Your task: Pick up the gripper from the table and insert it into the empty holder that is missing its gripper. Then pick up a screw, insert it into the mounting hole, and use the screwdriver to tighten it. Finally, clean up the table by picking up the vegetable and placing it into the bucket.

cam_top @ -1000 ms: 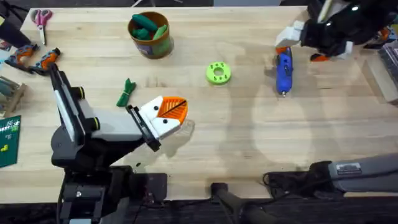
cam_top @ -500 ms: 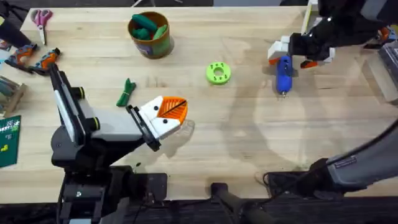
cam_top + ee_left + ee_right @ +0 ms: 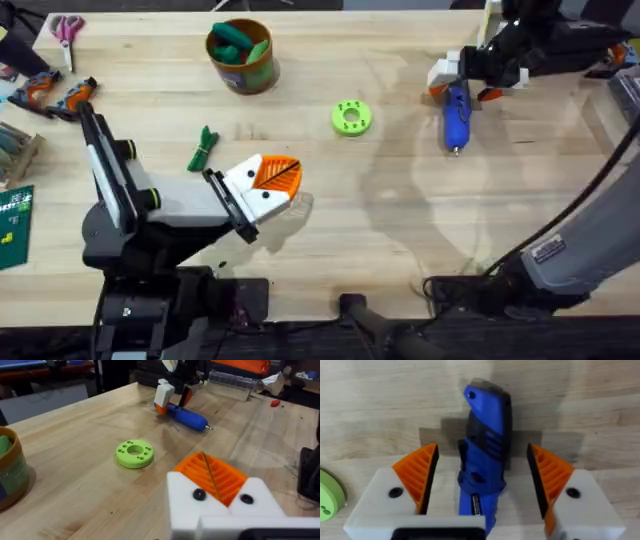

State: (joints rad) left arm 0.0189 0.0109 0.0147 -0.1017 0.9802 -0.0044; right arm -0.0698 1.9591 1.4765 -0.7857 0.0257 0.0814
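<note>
Right end effector (image 3: 482, 492): lowered at the far right of the worktop (image 3: 400, 230), its orange ribbed pads (image 3: 417, 475) spread wide on either side of the screwdriver and not touching it; nothing is gripped.
Screwdriver (image 3: 456, 115): blue, lying flat on the wood at the far right, its metal tip toward the near edge; its rear end sits between the right arm's fingers (the wrist view shows a clear gap on both sides).
Left end effector (image 3: 268, 185): at the near left, white fingers with orange pads (image 3: 212, 476) pressed together, holding nothing; it rests low over the wood.
Vegetable (image 3: 203, 148): dark green, lying on the wood just beyond the left arm, apart from its fingers.
Bucket (image 3: 241, 56): mustard-brown tub with a green band, standing at the far left-centre, well apart from the vegetable; green pieces already lie inside it.
Green ring (image 3: 351, 117): lime, with small holes, flat on the wood between the bucket and the screwdriver.
Left edge: scissors (image 3: 67, 30) with pink handles, and orange-and-black hand tools (image 3: 55, 95) nearer the arm.
</note>
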